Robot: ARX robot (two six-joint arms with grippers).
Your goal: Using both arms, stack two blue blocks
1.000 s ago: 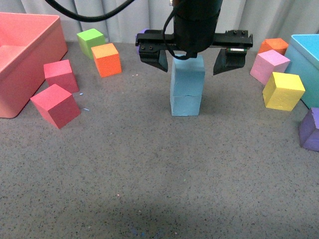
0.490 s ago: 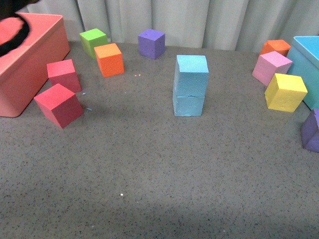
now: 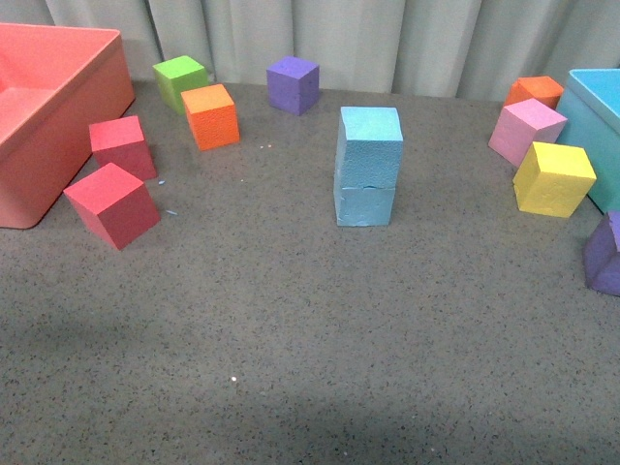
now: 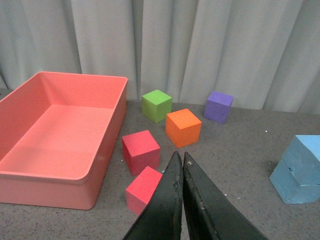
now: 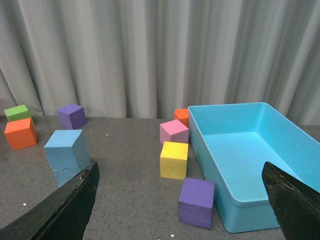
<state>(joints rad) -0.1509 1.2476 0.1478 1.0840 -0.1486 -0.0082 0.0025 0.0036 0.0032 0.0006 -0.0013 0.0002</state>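
Two sky-blue blocks stand stacked in the middle of the table: the upper blue block (image 3: 370,143) sits on the lower blue block (image 3: 364,204), turned slightly askew. The stack also shows in the left wrist view (image 4: 300,170) and the right wrist view (image 5: 66,155). Neither arm shows in the front view. My left gripper (image 4: 180,159) is shut and empty, raised over the table near the red cubes, far from the stack. My right gripper (image 5: 180,185) is open and empty, wide apart, raised over the teal bin side.
A pink bin (image 3: 39,116) stands at the left, a teal bin (image 3: 596,126) at the right. Two red cubes (image 3: 111,203), an orange cube (image 3: 210,116), a green cube (image 3: 179,79) and a purple cube (image 3: 294,84) lie left and back. Pink (image 3: 524,131), yellow (image 3: 552,178), orange (image 3: 533,92) and purple (image 3: 605,254) cubes lie right.
One second ago an open gripper hung around the top of the stack. It has withdrawn out of the front view, leaving the two blue blocks stacked. The stack has not moved since.
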